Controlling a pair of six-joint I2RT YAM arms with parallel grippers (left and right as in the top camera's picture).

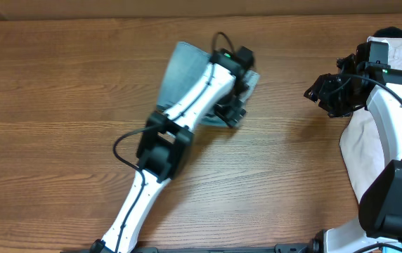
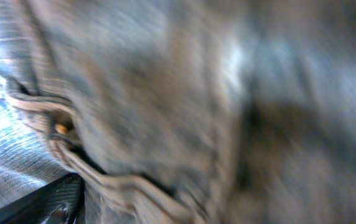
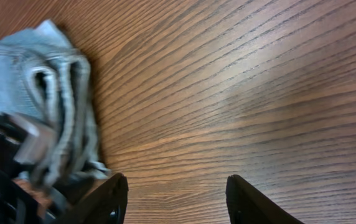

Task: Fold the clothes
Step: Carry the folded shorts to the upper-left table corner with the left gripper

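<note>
The clothes (image 1: pixel 180 67) are a light-blue denim garment lying bunched on the wooden table, partly under my left arm. My left gripper (image 1: pixel 232 111) is at the garment's right edge and is open. In the left wrist view, blurred denim (image 2: pixel 196 93) with thick seams fills the frame, and only one dark finger (image 2: pixel 50 205) shows at the bottom left. My right gripper (image 1: pixel 319 91) is open and empty over bare wood to the right of the garment. Its two fingers (image 3: pixel 178 193) frame the table, with the denim's folded edge (image 3: pixel 22 68) to the left.
A white cloth (image 1: pixel 370 147) lies at the table's right edge under my right arm. The wooden table (image 1: pixel 60 105) stretches to the left and front. The left arm's dark gripper body (image 3: pixel 4 168) shows low at the left of the right wrist view.
</note>
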